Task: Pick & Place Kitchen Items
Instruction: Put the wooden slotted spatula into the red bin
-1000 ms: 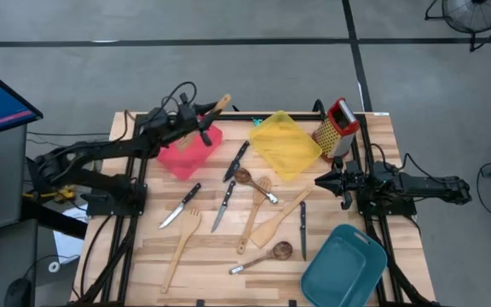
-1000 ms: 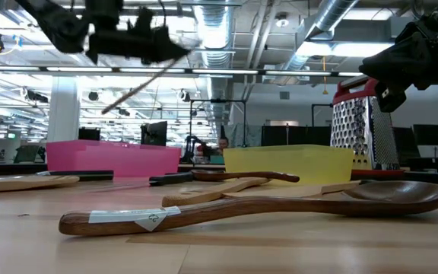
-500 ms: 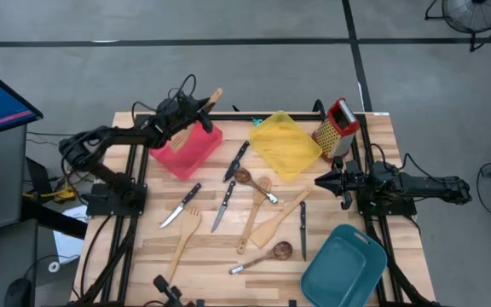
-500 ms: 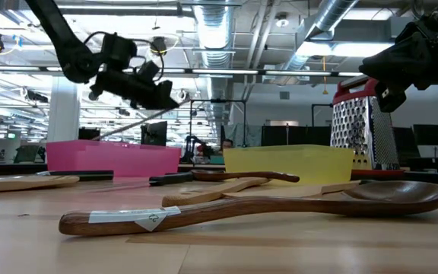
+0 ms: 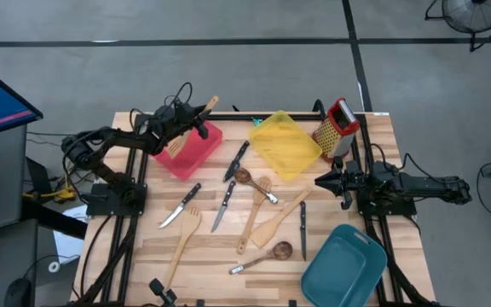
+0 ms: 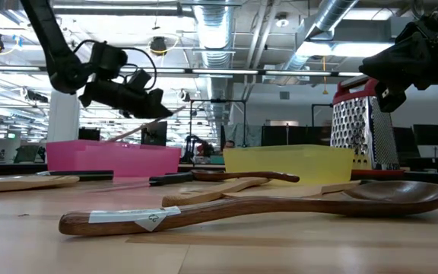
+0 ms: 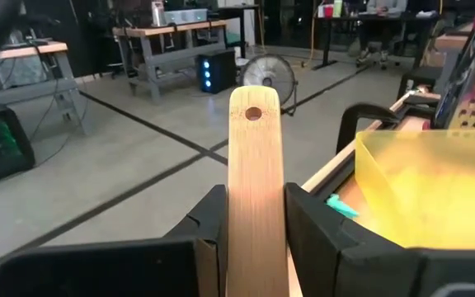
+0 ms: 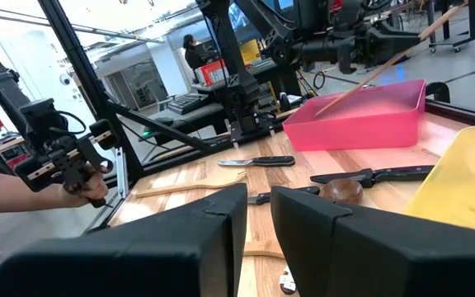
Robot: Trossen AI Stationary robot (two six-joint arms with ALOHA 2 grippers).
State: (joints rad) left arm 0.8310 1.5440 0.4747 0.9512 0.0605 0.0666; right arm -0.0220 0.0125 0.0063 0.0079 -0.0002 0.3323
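1. Placement was the step in hand, by my judgement: the left gripper (image 5: 196, 119) hung over the red tray (image 5: 196, 153) at the table's far left, clamped on the handle of a pale wooden slotted turner (image 5: 181, 136) whose slotted head dipped toward the tray. To do it well, the head should go low inside the tray walls before the fingers part, so the long handle cannot tip it out over the rim.
2. Grip, seen from the left wrist view, was narrow: both dark fingers (image 7: 209, 227) pressed flat against the sides of the handle, whose hanging-hole end stuck out past them.
3. Middle of the table held the rest of the kitchen items, all lying loose: a black-handled knife (image 5: 180, 205), a wooden fork-ended spatula (image 5: 180, 246), a second knife (image 5: 224, 204), a dark-bowled spoon (image 5: 254, 183) and more wooden spatulas beside it.
4. Yellow tray (image 5: 284, 145) and box grater (image 5: 337, 128) stood toward the far right, and a teal tray (image 5: 343, 266) at the near right corner.
5. Right gripper (image 5: 324, 181) waited in the air between the grater and the teal tray, its fingers nearly together and empty.
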